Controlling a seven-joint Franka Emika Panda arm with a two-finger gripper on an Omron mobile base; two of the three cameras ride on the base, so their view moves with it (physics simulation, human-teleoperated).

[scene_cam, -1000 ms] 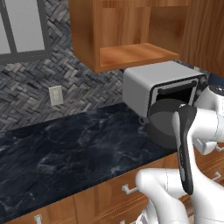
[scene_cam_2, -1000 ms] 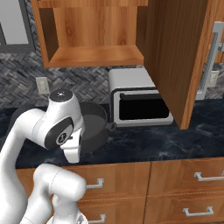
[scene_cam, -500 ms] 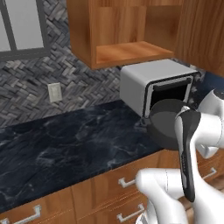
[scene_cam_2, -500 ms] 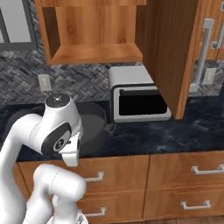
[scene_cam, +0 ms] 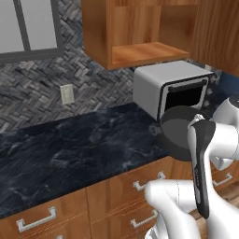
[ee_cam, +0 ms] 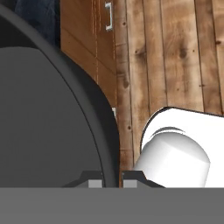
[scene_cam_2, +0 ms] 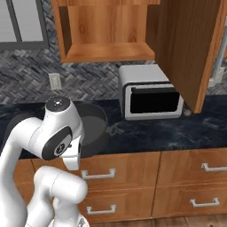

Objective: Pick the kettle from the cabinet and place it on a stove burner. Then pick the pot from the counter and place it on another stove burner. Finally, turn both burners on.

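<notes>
The wide dark grey pot [ee_cam: 48,109] hangs in my grip, and my gripper [ee_cam: 112,180] is shut on its rim, one fingertip on each side of the wall. From the base, the pot [scene_cam: 179,130] [scene_cam_2: 96,120] floats over the front edge of the black marble counter [scene_cam: 79,144] [scene_cam_2: 146,128], partly hidden by my arm. Above stands the brown wall cabinet [scene_cam: 140,32] [scene_cam_2: 106,31] with its open shelf niche. The kettle is out of view.
A white toaster oven [scene_cam: 156,84] [scene_cam_2: 148,91] sits on the counter under the cabinet. A cabinet door [scene_cam_2: 186,48] stands open at the right. A wall outlet [scene_cam: 67,94] is on the herringbone backsplash. Brown drawers [scene_cam_2: 181,168] with silver handles run below.
Both base pictures have shifted slightly, so the camera has moved with the base. The pot stays held in the gripper, and my arm has sunk a little.
</notes>
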